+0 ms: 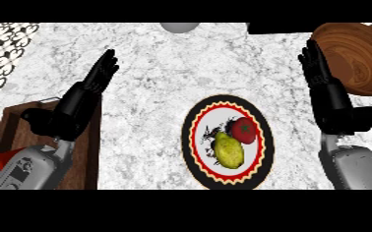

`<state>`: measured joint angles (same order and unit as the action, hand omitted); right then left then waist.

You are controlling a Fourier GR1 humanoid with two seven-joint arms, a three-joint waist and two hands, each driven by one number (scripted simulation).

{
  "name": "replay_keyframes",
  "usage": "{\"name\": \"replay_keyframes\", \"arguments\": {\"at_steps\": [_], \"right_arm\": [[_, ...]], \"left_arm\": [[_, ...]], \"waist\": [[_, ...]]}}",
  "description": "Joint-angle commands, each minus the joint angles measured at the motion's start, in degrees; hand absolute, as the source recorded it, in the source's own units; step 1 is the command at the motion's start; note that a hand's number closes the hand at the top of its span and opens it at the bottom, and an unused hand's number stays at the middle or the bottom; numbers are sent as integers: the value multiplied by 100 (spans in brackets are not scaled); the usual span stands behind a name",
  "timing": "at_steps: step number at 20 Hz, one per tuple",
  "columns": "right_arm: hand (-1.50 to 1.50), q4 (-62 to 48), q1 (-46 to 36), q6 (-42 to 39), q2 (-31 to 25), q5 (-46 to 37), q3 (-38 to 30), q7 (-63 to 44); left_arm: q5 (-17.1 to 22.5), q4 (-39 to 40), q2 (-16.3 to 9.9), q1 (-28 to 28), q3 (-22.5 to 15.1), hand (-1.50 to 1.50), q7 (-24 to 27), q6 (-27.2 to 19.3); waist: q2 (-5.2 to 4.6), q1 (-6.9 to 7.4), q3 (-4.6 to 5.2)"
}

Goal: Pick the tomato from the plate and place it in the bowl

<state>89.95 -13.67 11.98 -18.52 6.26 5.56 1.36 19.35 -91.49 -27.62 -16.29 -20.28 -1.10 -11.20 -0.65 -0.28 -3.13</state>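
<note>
- Red round tomato (pixel 244 130) lies on the black-rimmed, red-and-yellow patterned plate (pixel 195 145), touching a yellow-green pear (pixel 229 151).
- Brown wooden bowl (pixel 352 56) sits at the far right, well apart from the plate.
- Right hand (pixel 320 83) is released, fingers straight, just beside the bowl; left hand (pixel 91 86) rests released at the left.
- Risk, as I judge it: fingers closing round the tomato may nudge the pear, since the two touch.
- Speckled grey-white stone counter (pixel 160 78); dark wooden tray (pixel 22 132) at the lower left.
</note>
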Motion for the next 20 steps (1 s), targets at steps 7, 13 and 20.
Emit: {"name": "replay_keyframes", "arguments": {"at_steps": [7, 13, 20], "right_arm": [[150, -1100, 740, 1341, -555, -2563, 1038, -1193], [-150, -307, 1256, 5102, 1815, -2786, 1358, -219], [-150, -87, 1665, 6201, 1844, -4884, 2212, -1425]], "left_arm": [[-205, 296, 242, 285, 128, 0, -85, -573], [-147, 559, 619, 510, 212, 0, 88, -835], [-376, 505, 733, 616, 51, 0, 89, -902]], "waist": [[-56, 85, 553], [75, -37, 313], [86, -3, 349]]}}
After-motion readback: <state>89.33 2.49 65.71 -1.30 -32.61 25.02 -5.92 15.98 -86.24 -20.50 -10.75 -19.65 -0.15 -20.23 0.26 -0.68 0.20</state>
